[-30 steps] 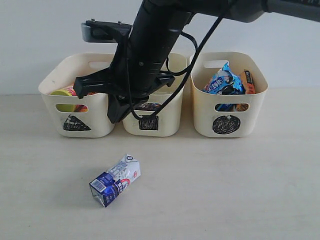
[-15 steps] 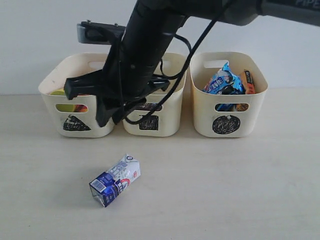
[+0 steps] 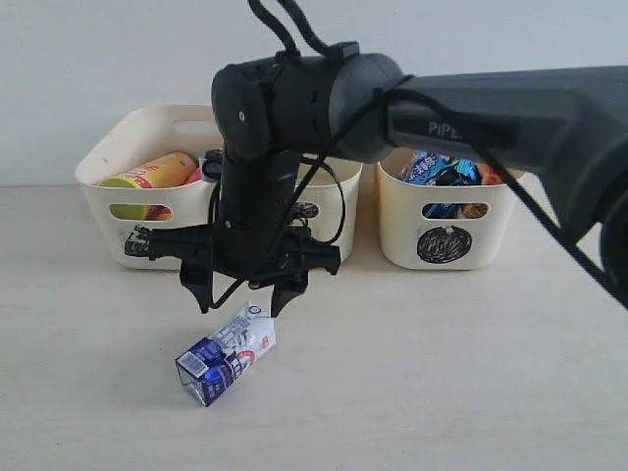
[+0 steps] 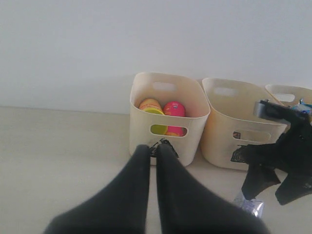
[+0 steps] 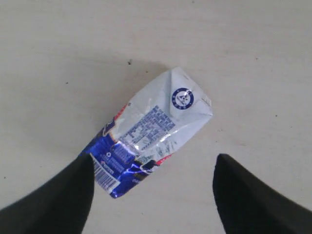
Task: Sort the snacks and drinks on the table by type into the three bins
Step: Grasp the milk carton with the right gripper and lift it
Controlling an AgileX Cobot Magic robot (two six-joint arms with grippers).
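Wall [image 3: 88, 69]: plain, pale grey-white and matte, with the same tone across the whole width in view. It stands directly behind the far edge of the bench [image 3: 491, 383], and in the exterior view the junction reads as one straight, level line.

Bench: pale beige top with faint wood grain and a low sheen. The right wrist view shows a few tiny dark specks [image 5: 129, 62] on the surface.

Light: soft and even, with no hard highlights. Shadows on the bench are diffuse with blurred edges. In the left wrist view the wall looks slightly greyer towards the bench's far edge.
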